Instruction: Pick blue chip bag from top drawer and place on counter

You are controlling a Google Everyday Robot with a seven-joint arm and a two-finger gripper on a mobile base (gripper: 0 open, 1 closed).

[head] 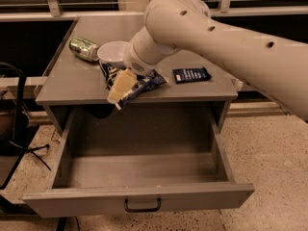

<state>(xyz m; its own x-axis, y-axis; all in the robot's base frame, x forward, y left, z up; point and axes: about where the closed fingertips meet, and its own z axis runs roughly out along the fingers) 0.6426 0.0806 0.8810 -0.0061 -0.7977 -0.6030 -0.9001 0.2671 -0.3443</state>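
Single bag (144, 83) at jaws, can (84, 48), packet (191, 74), perhaps bowl (113, 53).

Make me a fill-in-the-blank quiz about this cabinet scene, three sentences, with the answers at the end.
1. The gripper hangs over the ___ at the front edge of the counter.
2. The drawer is pulled ___, with nothing visible inside.
3. The green can lies on its side beside the white ___.
Answers: chip bag; open; bowl.
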